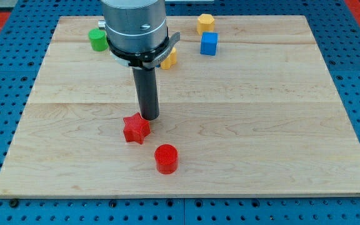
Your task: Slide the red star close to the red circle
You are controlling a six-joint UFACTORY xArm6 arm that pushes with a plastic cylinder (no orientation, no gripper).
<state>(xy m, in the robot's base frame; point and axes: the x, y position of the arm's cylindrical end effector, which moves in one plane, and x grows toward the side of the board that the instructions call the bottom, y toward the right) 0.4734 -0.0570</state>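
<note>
The red star (136,129) is found on the desk (280,137), a little to the view's left of the middle and toward the view's bottom. The tip (149,117) is set down just above and to the right of the star, touching or nearly touching its upper right edge. The red circle (165,158) is placed near the star, below it and to its right, apart from it.

Near the view's top, well apart from these, the green block (97,39) is seen at the left. A yellow block (169,58) is partly hidden behind the arm. The blue cube (209,44) lies to its right, with another yellow block (205,23) just above it.
</note>
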